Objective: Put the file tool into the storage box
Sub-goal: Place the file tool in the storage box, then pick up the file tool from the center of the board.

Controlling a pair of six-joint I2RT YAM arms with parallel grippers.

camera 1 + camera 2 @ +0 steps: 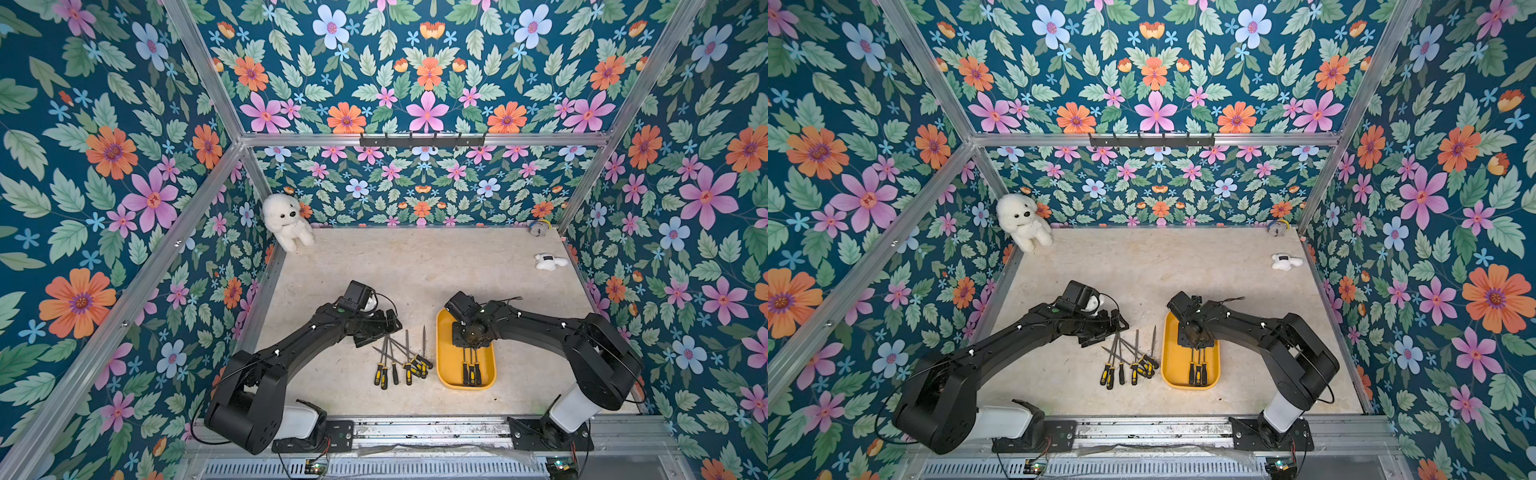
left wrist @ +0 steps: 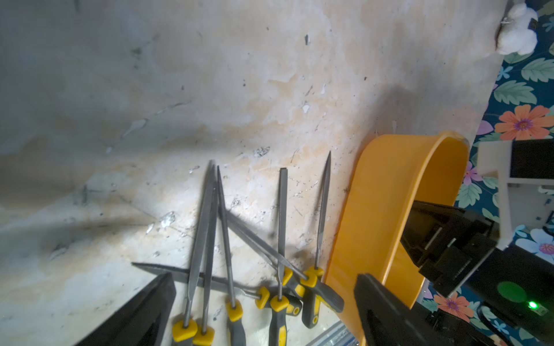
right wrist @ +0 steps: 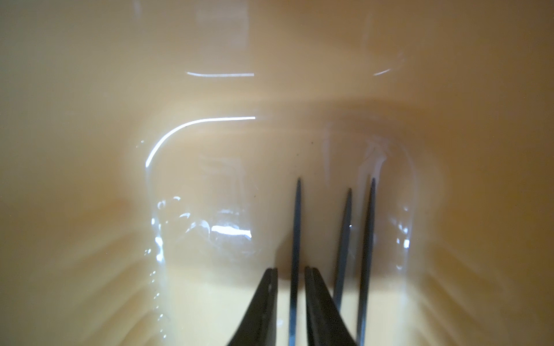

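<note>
Files point(image 1: 401, 361) lie crossed on the table point(image 1: 415, 266), left of the storage box point(image 1: 446, 374); three boxed files point(image 1: 471, 368) rest inside. Farther back, the left gripper point(image 2: 265, 278) hovers wide open and empty. The right gripper point(image 3: 290, 271), low in the box, straddles one shaft with its jaws slightly parted. Rising askew could drag that file out. This gripper hides the box's far end.

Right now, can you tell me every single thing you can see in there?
storage box: one, yellow, on the table.
files in the box: three, black-yellow handles, side by side.
loose files: about seven, same colours, piled beside the box.
plush dog: one, white, far left corner.
small toy: one, white, far right.
small object: one, greyish, far right corner.
hook rack: one, black, back rail.
table: one, beige.
left gripper: black, open, over loose files.
right gripper: black, slightly open, in the box.
</note>
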